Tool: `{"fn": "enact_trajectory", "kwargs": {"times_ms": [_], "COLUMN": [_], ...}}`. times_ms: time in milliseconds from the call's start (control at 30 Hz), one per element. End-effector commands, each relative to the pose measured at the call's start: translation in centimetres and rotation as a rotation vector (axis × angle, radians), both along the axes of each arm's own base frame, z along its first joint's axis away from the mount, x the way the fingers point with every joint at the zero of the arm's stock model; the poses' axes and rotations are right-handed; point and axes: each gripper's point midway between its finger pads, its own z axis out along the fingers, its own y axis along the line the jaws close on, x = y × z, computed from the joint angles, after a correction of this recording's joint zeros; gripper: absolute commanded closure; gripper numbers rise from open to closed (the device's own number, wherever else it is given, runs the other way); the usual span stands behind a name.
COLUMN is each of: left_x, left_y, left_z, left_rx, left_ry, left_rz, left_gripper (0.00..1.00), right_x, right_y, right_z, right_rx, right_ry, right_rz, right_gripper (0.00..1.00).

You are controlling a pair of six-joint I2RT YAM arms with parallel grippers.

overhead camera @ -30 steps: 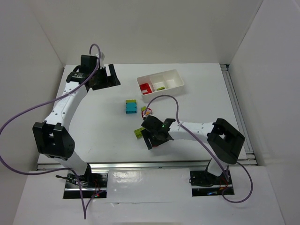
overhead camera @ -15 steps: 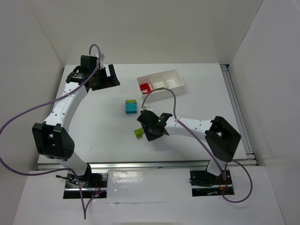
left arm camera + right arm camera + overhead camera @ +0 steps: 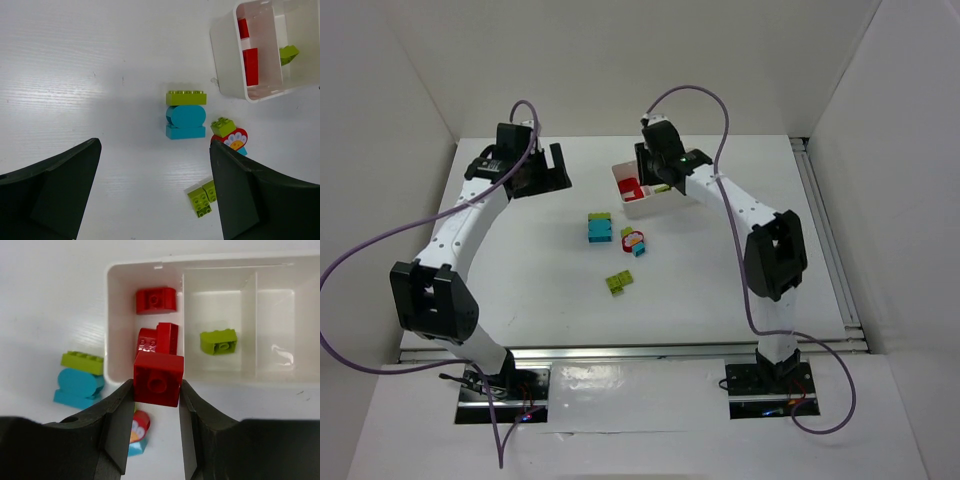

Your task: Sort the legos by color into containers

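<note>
Legos are partly sorted, and one of them, a red brick (image 3: pixel 159 378), sits clenched between the jaws of your right gripper (image 3: pixel 157 395), gripped by its two sides. In the right wrist view it hangs over the near wall of the white tray (image 3: pixel 107 315), at the left compartment, where three red bricks (image 3: pixel 156 300) already lie. A lime brick (image 3: pixel 218 341) rests in the middle compartment.

Just outside that wall on the table (image 3: pixel 520 250) stand a lime-on-cyan stack (image 3: pixel 185 112), a small lime, red and cyan cluster (image 3: pixel 229 136) and a lime pair (image 3: pixel 202 196). Your left gripper (image 3: pixel 155 165) hovers well apart from all of them, jaws wide and holding nothing.

I judge the risk to be the drop point. If you release here, the brick may strike the rim and tip back onto the table beside the cyan stack. Carry it further in over the compartment first. Even then it could land on the upper red brick and bounce across the divider into the lime section, so lower it before you let go.
</note>
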Motion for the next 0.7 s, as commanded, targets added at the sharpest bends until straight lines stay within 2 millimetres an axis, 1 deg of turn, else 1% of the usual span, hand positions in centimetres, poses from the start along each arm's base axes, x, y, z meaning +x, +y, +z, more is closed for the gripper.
{"fn": "enact_trajectory", "kwargs": {"times_ms": [0,33,67,100,133,167,200,233,267,300,333,367,400,433,500,533,567,633,667], "left_x": [0.2,0.1,0.2,0.4,0.6,0.6,0.6,0.6,0.6,0.6,0.6,0.6,0.6,0.7,0.6,0.6,0.6,0.6,0.6], "left_y": [0.3,0.1,-0.2,-0.3,-0.3,-0.3,-0.3,-0.2,-0.1,-0.1,-0.1,-0.1,-0.1,-0.3,-0.5,-0.5,-0.5,-0.5,-0.5], "left_z": [2.5,2.5,2.1,2.6,2.1,2.3,2.3,2.3,2.3,2.3,2.3,2.3,2.3,2.7,2.7,2.7,2.7,2.7,2.7], "left_rx": [-0.021,-0.031,-0.042,-0.042,-0.04,-0.039,-0.039,-0.033,-0.033,-0.033,-0.033,-0.033,-0.033,-0.042,-0.048,-0.048,-0.048,-0.048,-0.048], "left_ry": [-0.087,-0.086,-0.073,-0.076,-0.058,-0.056,-0.056,-0.057,-0.057,-0.057,-0.057,-0.057,-0.057,-0.065,-0.064,-0.064,-0.064,-0.064,-0.064], "left_rz": [0.03,0.018,0.005,0.005,0.005,0.005,0.005,0.012,0.012,0.012,0.012,0.012,0.012,0.004,-0.003,-0.003,-0.003,-0.003,-0.003], "left_gripper": [0.01,0.01,0.01,0.01,0.01,0.01,0.01,0.01,0.01,0.01,0.01,0.01,0.01,0.01,0.01,0.01,0.01,0.01,0.01], "right_x": [2.4,3.1,3.8,4.2,4.9,5.1,5.7,5.8,6.2,6.2,6.6,6.9,7.0,7.3,7.4,7.3,7.0,6.3,5.2], "right_y": [1.9,2.1,1.9,2.4,2.8,3.2,2.9,3.2,3.4,3.6,3.9,3.8,3.9,3.8,3.6,3.4,3.0,2.5,1.9], "right_z": [0.0,0.0,-0.2,-1.3,-0.3,-0.4,-1.1,-0.8,-1.3,-0.9,-1.6,-1.7,-1.2,-1.4,-1.4,0.4,0.1,0.9,1.4], "right_rx": [-0.003,0.015,0.02,0.018,0.034,0.051,0.046,0.059,0.06,0.07,0.074,0.07,0.075,0.073,0.067,0.075,0.068,0.076,0.077], "right_ry": [-0.04,-0.046,-0.045,-0.03,-0.058,-0.059,-0.051,-0.063,-0.064,-0.071,-0.061,-0.065,-0.075,-0.07,-0.073,-0.102,-0.103,-0.116,-0.119], "right_rz": [0.075,0.082,0.079,0.086,0.086,0.091,0.081,0.09,0.09,0.098,0.092,0.083,0.083,0.066,0.055,0.046,0.037,0.037,0.037], "right_gripper": [0.71,0.71,0.7,0.7,0.7,0.7,0.69,0.69,0.65,0.59,0.5,0.38,0.35,0.34,0.33,0.33,0.33,0.34,0.38]}}
